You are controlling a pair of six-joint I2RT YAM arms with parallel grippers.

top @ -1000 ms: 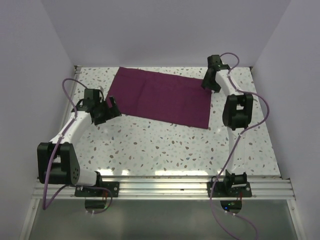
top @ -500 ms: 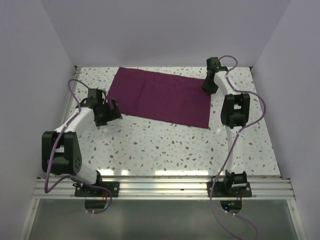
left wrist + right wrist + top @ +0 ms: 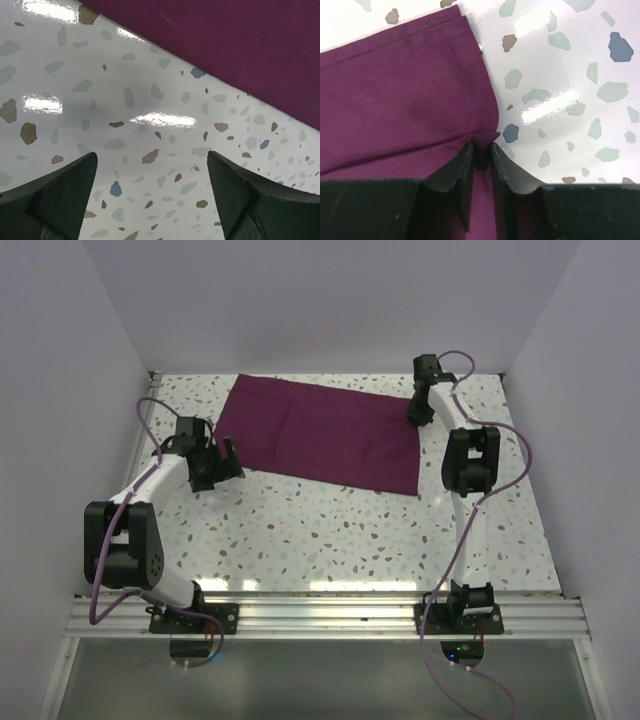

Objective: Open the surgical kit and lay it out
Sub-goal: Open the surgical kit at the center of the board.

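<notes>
The surgical kit shows as a dark purple cloth wrap (image 3: 320,435) lying flat and folded at the back of the table. No tray or instruments show. My right gripper (image 3: 420,408) is at the wrap's far right corner, shut on a pinched fold of the cloth edge (image 3: 482,137). My left gripper (image 3: 222,462) is open and empty, low over the speckled table just off the wrap's near left edge (image 3: 240,55). Its two dark fingers (image 3: 55,195) stand wide apart.
The table (image 3: 330,530) is white terrazzo with coloured flecks, enclosed by white walls at the back and sides. A metal rail (image 3: 330,615) runs along the near edge with both arm bases. Purple cables loop from each arm.
The left arm's elbow shifted slightly away from the near rail while its gripper stayed by the wrap's left edge. The right gripper shifted slightly at the far right corner. The wrap lies as before.
</notes>
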